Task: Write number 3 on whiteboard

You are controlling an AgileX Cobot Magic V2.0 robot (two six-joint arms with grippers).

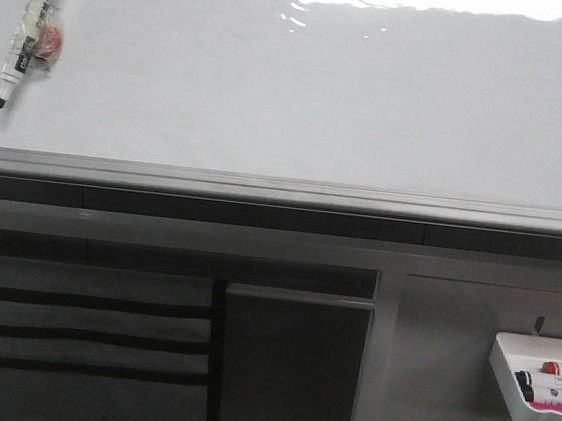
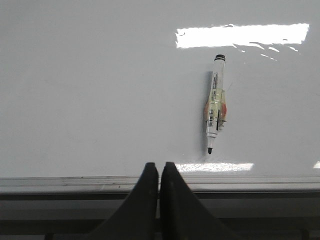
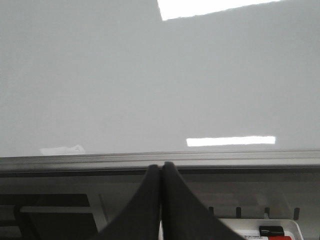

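The whiteboard is large, glossy and white, with a grey metal edge strip along its near side and glare at the far edge. No number 3 shows on it. A white uncapped marker with a black tip lies on the board at the far left; it also shows in the left wrist view. My left gripper is shut and empty, near the board's edge strip, apart from the marker. My right gripper is shut and empty, over the edge strip. Neither gripper shows in the front view.
A small white marker tray with red and black markers hangs at the lower right, below the board; it also shows in the right wrist view. Dark grey panels and shelves sit below the board's edge.
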